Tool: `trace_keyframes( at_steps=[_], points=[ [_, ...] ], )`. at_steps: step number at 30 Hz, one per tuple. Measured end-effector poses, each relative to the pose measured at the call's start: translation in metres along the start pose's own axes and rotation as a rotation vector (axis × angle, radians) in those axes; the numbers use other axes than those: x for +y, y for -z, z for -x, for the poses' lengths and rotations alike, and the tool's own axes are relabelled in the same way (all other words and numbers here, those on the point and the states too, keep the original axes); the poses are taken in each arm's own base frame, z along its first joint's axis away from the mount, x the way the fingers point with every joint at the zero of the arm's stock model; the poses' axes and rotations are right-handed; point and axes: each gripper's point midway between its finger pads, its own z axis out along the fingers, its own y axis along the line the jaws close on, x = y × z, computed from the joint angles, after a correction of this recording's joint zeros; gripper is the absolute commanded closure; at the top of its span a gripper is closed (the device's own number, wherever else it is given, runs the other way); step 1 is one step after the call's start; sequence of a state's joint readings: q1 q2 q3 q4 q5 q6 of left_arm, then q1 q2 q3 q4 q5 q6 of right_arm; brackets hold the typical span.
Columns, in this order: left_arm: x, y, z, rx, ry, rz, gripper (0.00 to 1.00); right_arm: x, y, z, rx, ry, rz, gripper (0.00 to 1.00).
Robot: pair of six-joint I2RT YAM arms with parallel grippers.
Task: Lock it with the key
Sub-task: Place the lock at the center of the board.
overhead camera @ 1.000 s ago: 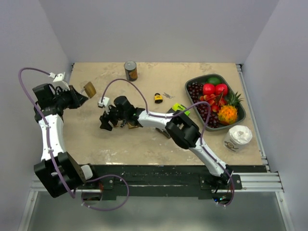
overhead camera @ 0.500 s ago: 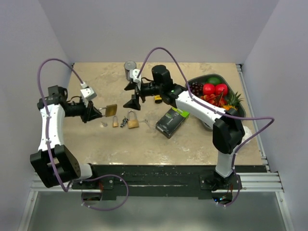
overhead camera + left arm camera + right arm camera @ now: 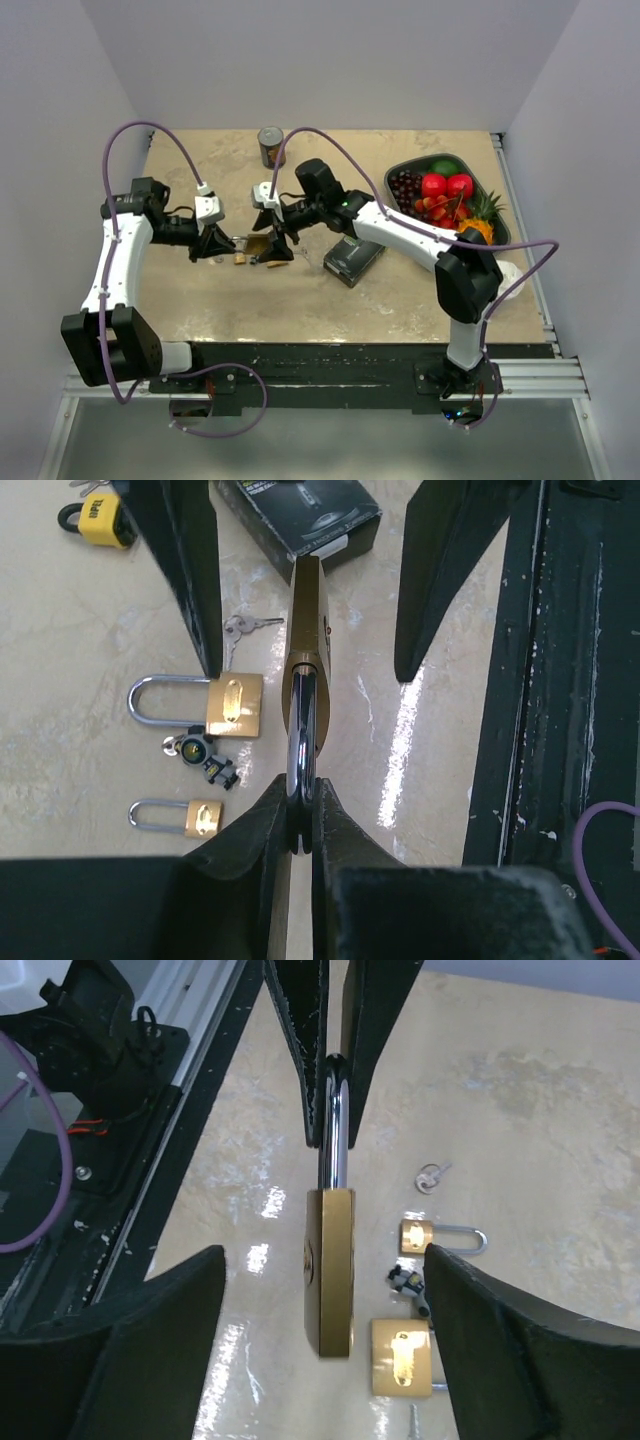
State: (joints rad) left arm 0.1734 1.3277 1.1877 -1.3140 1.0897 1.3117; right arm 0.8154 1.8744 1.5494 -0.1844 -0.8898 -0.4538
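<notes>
Left gripper: nearly closed, pinching the shackle of the brass padlock, lower centre of the left wrist view.
Brass padlock: held edge-on above the surface, mid-frame.
Right gripper: jaws wide, one finger on either side of the padlock body, apart from it.
Key: flat on the surface, left of centre, just beside a second padlock.

**Arms nose to nose, left clamped, right open**

Left arm reaches in from the left with its elbow bent. Left gripper fingers are pinched tight on the padlock shackle. Right arm stretches across leftward. Right gripper faces it, fingers spread wide on either side, not touching.
</notes>
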Motion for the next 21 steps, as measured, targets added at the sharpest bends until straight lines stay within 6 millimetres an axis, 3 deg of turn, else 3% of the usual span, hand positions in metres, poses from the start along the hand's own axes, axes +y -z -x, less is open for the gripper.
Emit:
trace_keyframes(
  at_steps=[1, 4, 11, 14, 17, 18, 19, 21],
  points=[
    [-0.003, -0.002, 0.001, -0.002, -0.008, -0.013, 1.0, 0.002, -0.005, -0.002, 0.0, -0.013, 0.008, 0.35],
    [-0.005, -0.004, 0.003, -0.006, -0.014, -0.023, 1.0, 0.005, -0.017, -0.011, 0.007, -0.045, 0.027, 0.52],
    [-0.005, -0.004, 0.003, -0.005, -0.016, -0.023, 1.0, 0.008, -0.024, -0.025, 0.03, -0.087, 0.04, 0.7],
    [-0.005, -0.004, 0.003, -0.005, -0.015, -0.024, 1.0, 0.007, -0.023, -0.025, 0.033, -0.094, 0.033, 0.71],
    [-0.005, -0.004, 0.002, -0.005, -0.014, -0.024, 1.0, 0.004, -0.022, -0.026, 0.03, -0.105, 0.024, 0.89],
    [-0.005, -0.004, 0.002, -0.005, -0.013, -0.024, 1.0, 0.003, -0.021, -0.026, 0.027, -0.103, 0.022, 1.0],
    [-0.005, -0.004, 0.002, -0.006, -0.012, -0.024, 0.95, 0.002, -0.021, -0.026, 0.023, -0.1, 0.02, 1.0],
    [-0.004, -0.004, 0.003, -0.008, -0.017, -0.023, 0.67, 0.0, -0.021, -0.026, 0.018, -0.102, 0.015, 1.0]
  ],
)
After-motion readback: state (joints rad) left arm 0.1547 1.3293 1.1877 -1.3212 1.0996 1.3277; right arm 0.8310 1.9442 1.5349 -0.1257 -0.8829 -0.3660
